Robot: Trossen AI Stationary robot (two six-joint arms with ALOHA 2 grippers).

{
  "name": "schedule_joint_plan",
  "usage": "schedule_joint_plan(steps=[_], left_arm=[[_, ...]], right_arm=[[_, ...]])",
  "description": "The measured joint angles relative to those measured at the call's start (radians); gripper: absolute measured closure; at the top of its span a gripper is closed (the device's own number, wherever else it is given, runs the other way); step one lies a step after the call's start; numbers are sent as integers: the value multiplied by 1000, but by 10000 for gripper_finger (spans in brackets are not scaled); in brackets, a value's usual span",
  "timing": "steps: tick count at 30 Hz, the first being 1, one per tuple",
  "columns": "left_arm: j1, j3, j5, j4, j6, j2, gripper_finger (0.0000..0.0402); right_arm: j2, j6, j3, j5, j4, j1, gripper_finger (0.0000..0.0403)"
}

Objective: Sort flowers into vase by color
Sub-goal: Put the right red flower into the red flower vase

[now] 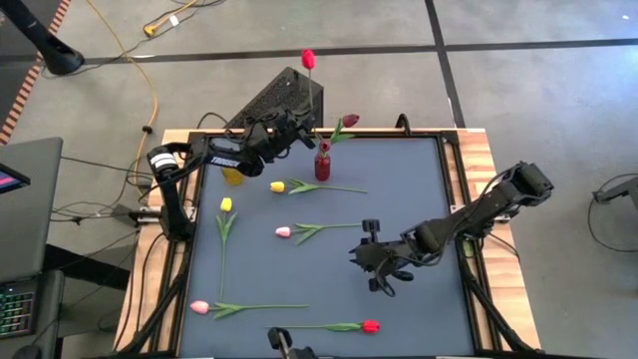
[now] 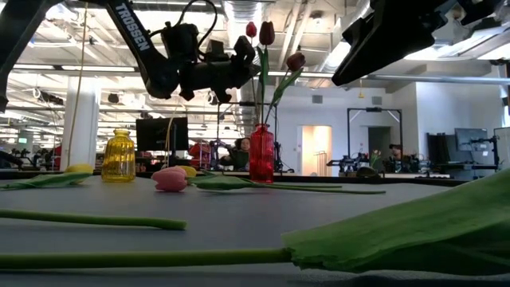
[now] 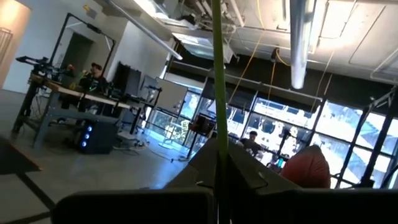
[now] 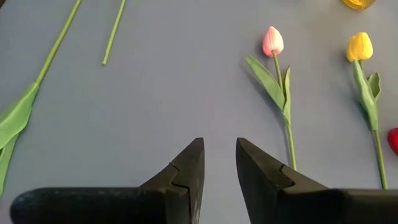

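A red vase (image 1: 322,166) stands at the table's far side and a yellow vase (image 1: 232,177) to its left. A maroon tulip (image 1: 349,121) leans out of the red vase. A red tulip (image 1: 308,58) stands above the vase, and my left gripper (image 1: 303,128) is shut on its stem. In the low view three heads show above the red vase (image 2: 260,153). My right gripper (image 4: 217,158) hangs open over the table's right middle with nothing between its fingers. Two yellow tulips (image 1: 277,186), two pink ones (image 1: 283,231) and one red one (image 1: 370,325) lie flat on the mat. My left gripper pinches the red tulip's thin green stem (image 3: 219,155) between its two fingers, well below the head. The fingers come roughly level from the table's left and lie across the stem. The stem stands upright, and its lower part runs down toward the red vase's neck (image 2: 261,126).
A dark box (image 1: 284,95) stands behind the vases at the table's far edge. The loose tulips lie spread over the mat's left and near parts. Wooden borders (image 1: 478,160) edge the mat. People and desks show in the room beyond.
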Motion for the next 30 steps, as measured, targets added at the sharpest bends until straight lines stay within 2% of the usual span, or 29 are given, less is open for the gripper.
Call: schedule_joint_plan(steps=[20, 25, 30], left_arm=[[-27, 0, -52, -28, 50, 0, 401], [-26, 0, -52, -27, 80, 0, 401], [-16, 0, -50, 19, 40, -1, 401]], right_arm=[[0, 28, 0, -29, 17, 1, 285], [0, 28, 0, -63, 50, 1, 285], [0, 29, 0, -79, 55, 1, 285]])
